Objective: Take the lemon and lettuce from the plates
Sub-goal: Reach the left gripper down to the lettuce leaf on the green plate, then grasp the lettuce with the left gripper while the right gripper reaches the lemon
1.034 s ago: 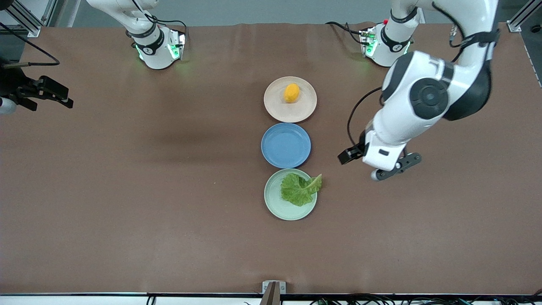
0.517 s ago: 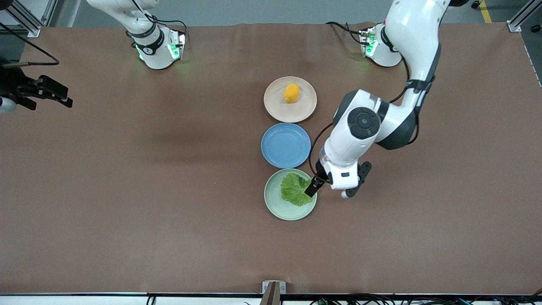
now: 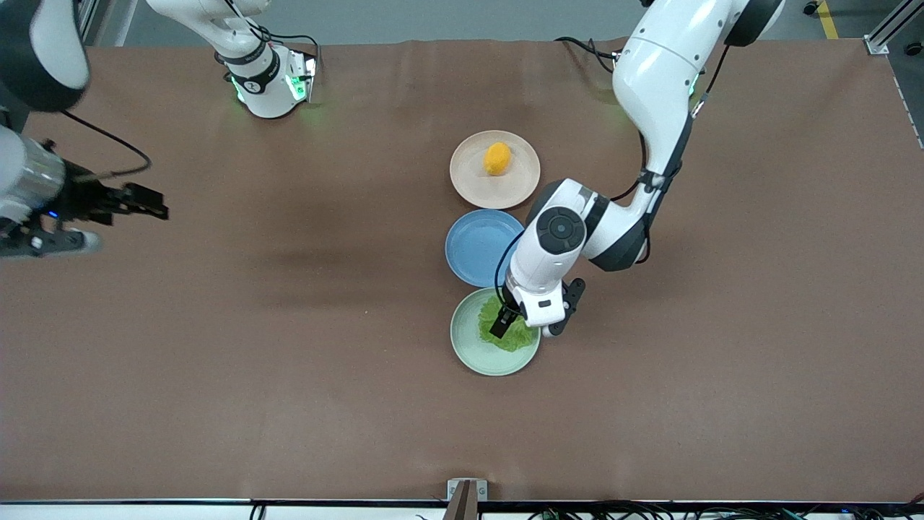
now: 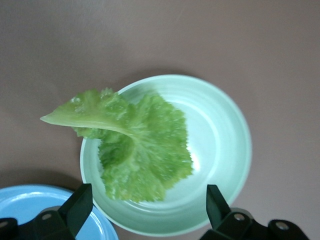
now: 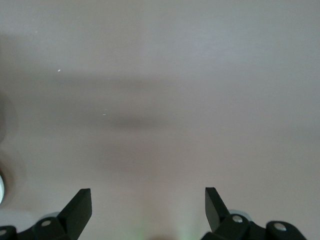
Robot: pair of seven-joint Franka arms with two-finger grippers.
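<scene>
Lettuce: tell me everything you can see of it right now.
The lettuce is a single crinkly green leaf with a paler rib running to a pointed stem. It lies on the mint green plate, its stem end raised past the rim. The left gripper hangs open over it; nothing grips it yet.

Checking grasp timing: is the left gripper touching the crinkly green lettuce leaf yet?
Apart. The left wrist view shows the left gripper open, its fingertips straddling the crinkly green lettuce leaf on the round mint green plate, with visible gaps.
</scene>
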